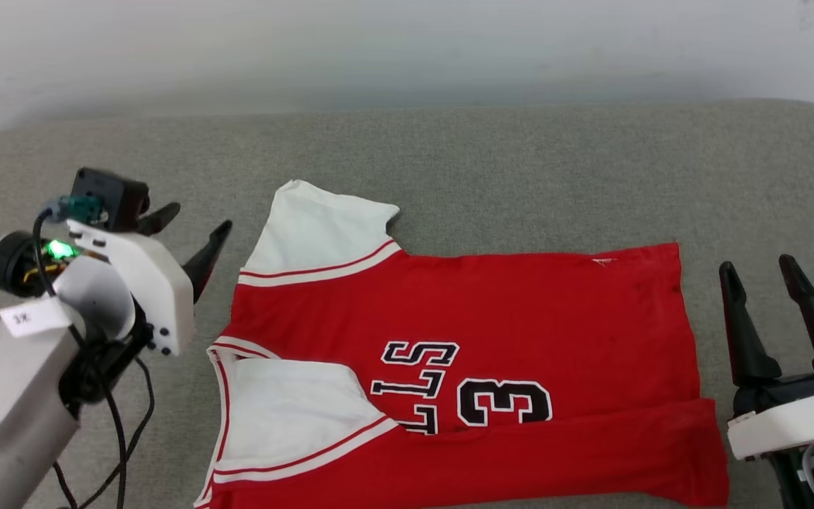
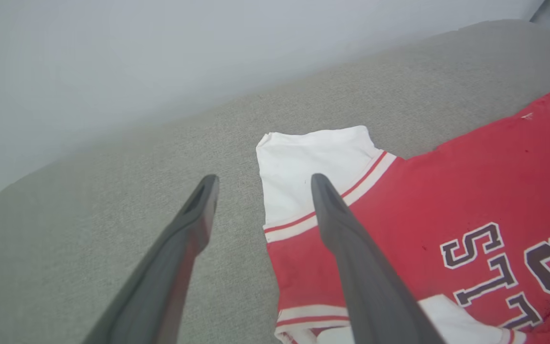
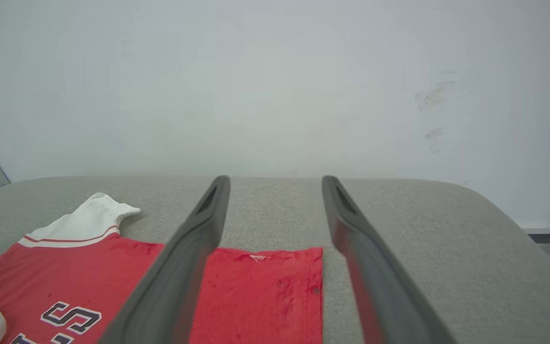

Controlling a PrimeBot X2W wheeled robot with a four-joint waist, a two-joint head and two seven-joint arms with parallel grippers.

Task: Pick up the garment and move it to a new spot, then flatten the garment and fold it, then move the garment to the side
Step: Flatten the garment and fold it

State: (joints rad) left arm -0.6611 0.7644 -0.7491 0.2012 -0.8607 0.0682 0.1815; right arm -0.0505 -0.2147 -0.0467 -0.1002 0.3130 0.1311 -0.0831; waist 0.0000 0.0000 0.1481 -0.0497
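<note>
Red jersey (image 1: 520, 311) lies flat, near edge and sleeve folded over | I judge further folds and side move pending | left claw (image 1: 198, 218), right claw (image 1: 758, 264) both released, empty

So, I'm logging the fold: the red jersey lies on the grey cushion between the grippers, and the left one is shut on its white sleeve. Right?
No: the left gripper is open, gripping nothing, as the left wrist view shows. The red jersey does lie on the grey cushion between it and the right gripper.
</note>
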